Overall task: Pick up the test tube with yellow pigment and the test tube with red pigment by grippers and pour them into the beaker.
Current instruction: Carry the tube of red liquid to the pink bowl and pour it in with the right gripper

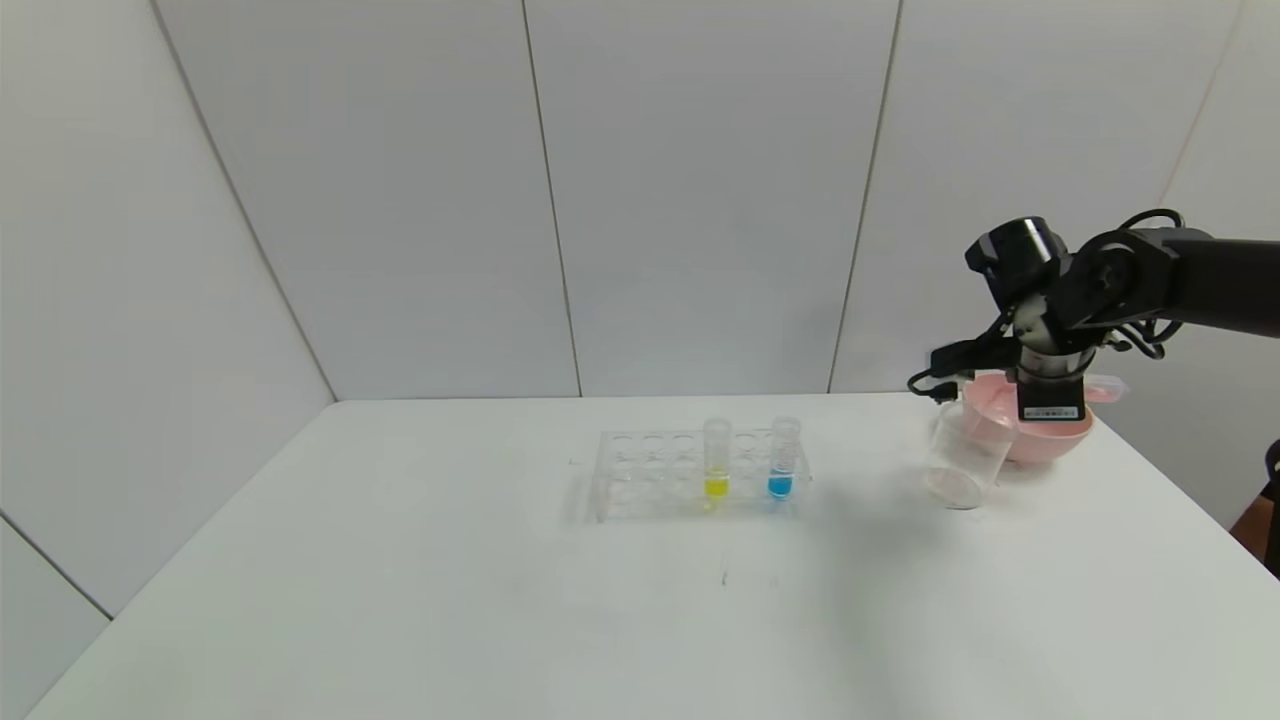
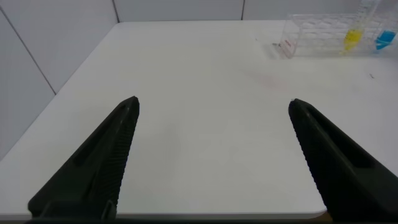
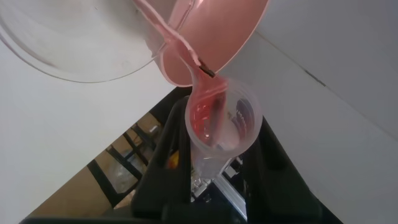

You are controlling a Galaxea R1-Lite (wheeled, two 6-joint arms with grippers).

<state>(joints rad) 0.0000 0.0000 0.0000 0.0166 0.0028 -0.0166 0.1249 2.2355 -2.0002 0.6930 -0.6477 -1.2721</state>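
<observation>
My right gripper (image 1: 1050, 400) (image 3: 214, 134) hangs over the pink bowl at the table's far right, shut on the test tube with red pigment (image 3: 217, 118). The tube is tipped, and red liquid shows inside its mouth. The clear beaker (image 1: 962, 458) (image 3: 74, 43) stands just left of the bowl, touching it. The test tube with yellow pigment (image 1: 716, 455) (image 2: 353, 37) stands upright in the clear rack (image 1: 650, 470) (image 2: 311, 31). My left gripper (image 2: 211, 106) is open over bare table, away from the rack.
A tube with blue liquid (image 1: 783, 455) (image 2: 384, 40) stands in the rack beside the yellow one. White walls close the table at the back and left. The table's near left edge lies just under the left gripper.
</observation>
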